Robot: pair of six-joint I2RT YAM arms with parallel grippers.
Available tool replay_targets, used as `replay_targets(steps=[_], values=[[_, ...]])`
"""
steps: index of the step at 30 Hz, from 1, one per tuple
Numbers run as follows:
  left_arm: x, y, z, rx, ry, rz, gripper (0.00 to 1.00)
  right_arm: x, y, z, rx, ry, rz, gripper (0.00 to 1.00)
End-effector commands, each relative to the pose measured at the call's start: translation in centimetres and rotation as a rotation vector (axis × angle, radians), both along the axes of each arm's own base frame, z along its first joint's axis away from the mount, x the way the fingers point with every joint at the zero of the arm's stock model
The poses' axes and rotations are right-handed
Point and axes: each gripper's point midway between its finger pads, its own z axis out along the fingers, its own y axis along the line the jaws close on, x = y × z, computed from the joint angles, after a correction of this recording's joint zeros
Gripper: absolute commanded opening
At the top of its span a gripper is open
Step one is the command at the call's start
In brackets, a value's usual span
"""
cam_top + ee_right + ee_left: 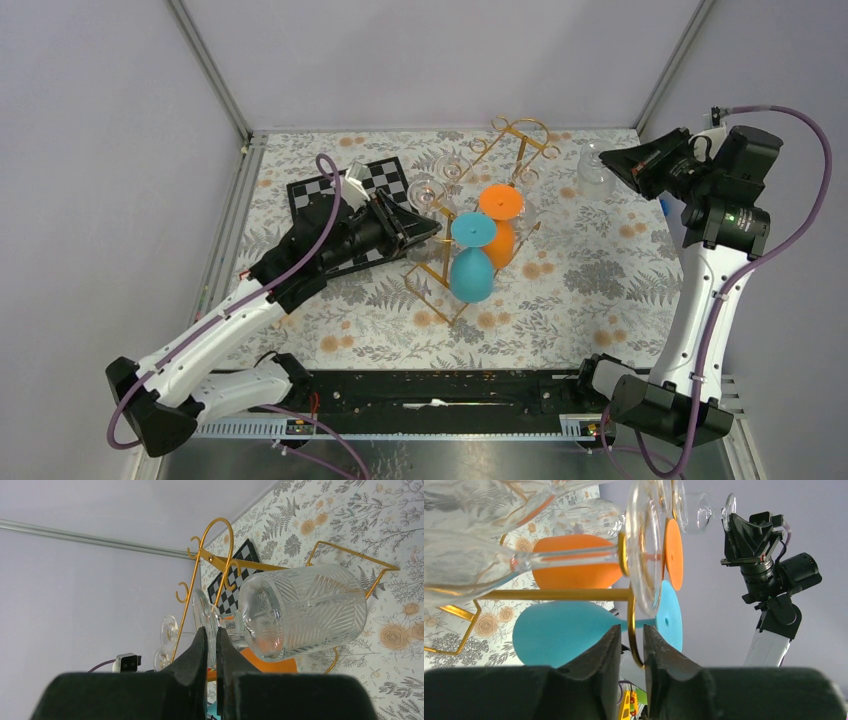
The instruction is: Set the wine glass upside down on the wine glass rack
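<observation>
My left claw (631, 630) barely parted, holding nothing, rack (549, 594) rail in gap; hung glass (644, 540) just beside. My right claw (210, 632) pinched shut on wine glass (305, 610) foot, over worktop's (590, 290) far right corner. I'd back left out straight, clear of rail.

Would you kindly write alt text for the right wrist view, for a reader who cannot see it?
The right claw pinches the foot of a clear cut-glass wine glass, whose bowl stretches right across the frame. Behind it stands the gold wine glass rack, with a chessboard on the floral tablecloth.
</observation>
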Motion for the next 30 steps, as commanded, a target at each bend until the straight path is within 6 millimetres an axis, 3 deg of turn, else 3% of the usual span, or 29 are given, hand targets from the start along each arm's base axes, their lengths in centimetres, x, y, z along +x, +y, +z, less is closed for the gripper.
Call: replay_targets(steps=[1, 7, 13, 30], values=[[0.2, 1.3, 0.2, 0.006, -0.062, 0.038, 0.29, -0.6, 0.7, 2.6, -0.012, -0.113, 0.044, 0.0], [-0.3, 1.7, 0.6, 0.002, -0.091, 0.026, 0.57, -0.4, 0.9, 2.5, 0.004, -0.114, 0.057, 0.0], [-0.8, 2.3, 0.0, 0.046, -0.102, 0.016, 0.76, -0.5, 0.9, 2.5, 0.006, -0.117, 0.054, 0.0], [-2.0, 6.8, -4.4, 0.312, -0.113, 0.062, 0.98, 1.7, 1.0, 0.3, 0.083, -0.027, 0.059, 0.0]])
